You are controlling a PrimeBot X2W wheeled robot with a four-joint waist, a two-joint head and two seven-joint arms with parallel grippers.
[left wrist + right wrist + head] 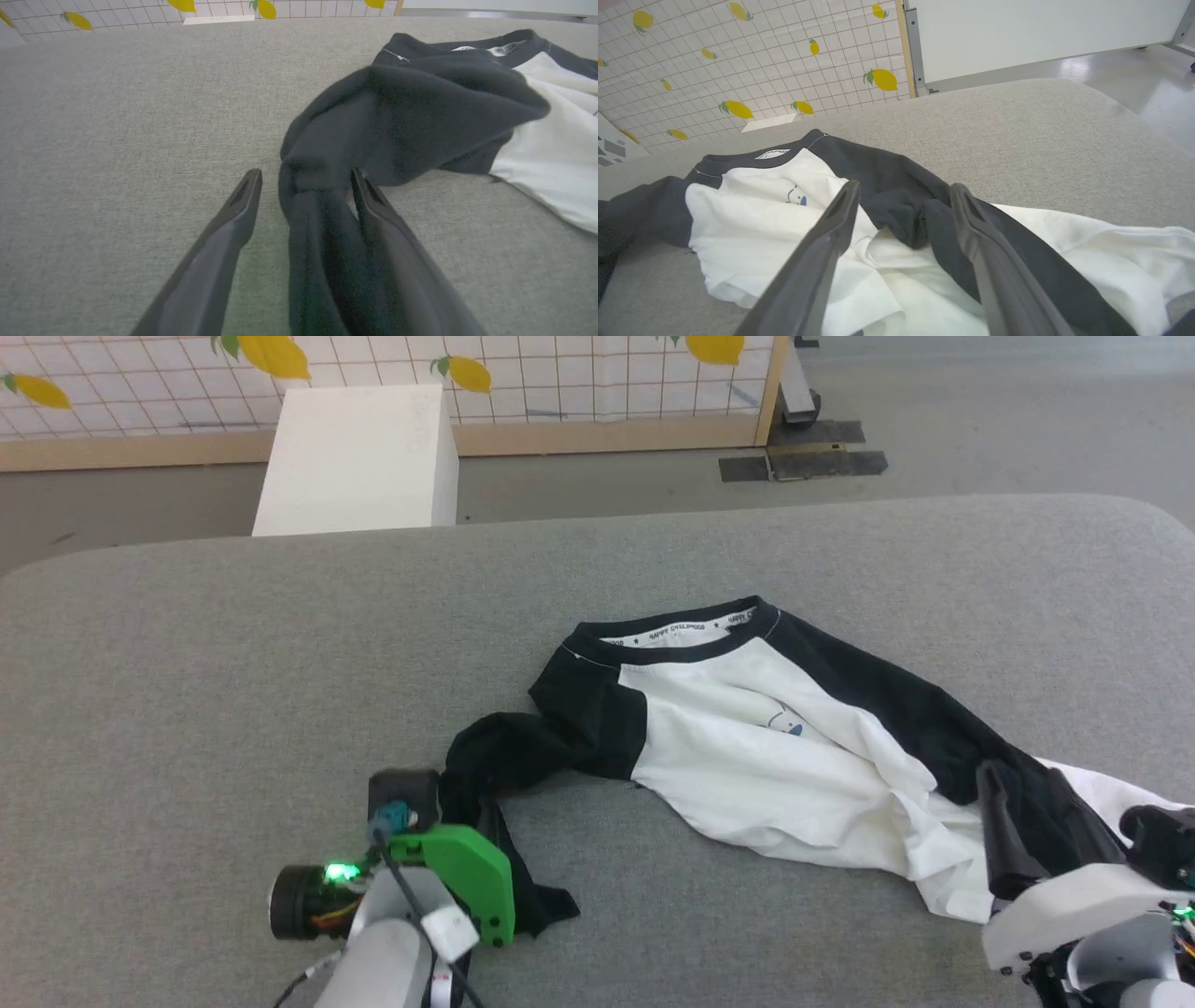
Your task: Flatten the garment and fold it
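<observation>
The garment (747,747) lies crumpled on the grey table (187,663), neckline toward the far side, white torso bunched in folds. One black sleeve (397,116) trails toward the near left. Part of it lies loose between the fingers of my left gripper (304,176), which is open and low over the table. At the near right, my right gripper (906,189) is open, hovering just above the other black sleeve (906,205) where it crosses the rumpled white cloth. Nothing is pinched in either gripper.
A white box (359,457) stands on the floor beyond the table's far edge. Behind it is a panel with a lemon pattern (560,373). Bare grey table surface stretches to the left and behind the garment. The table's right corner is rounded.
</observation>
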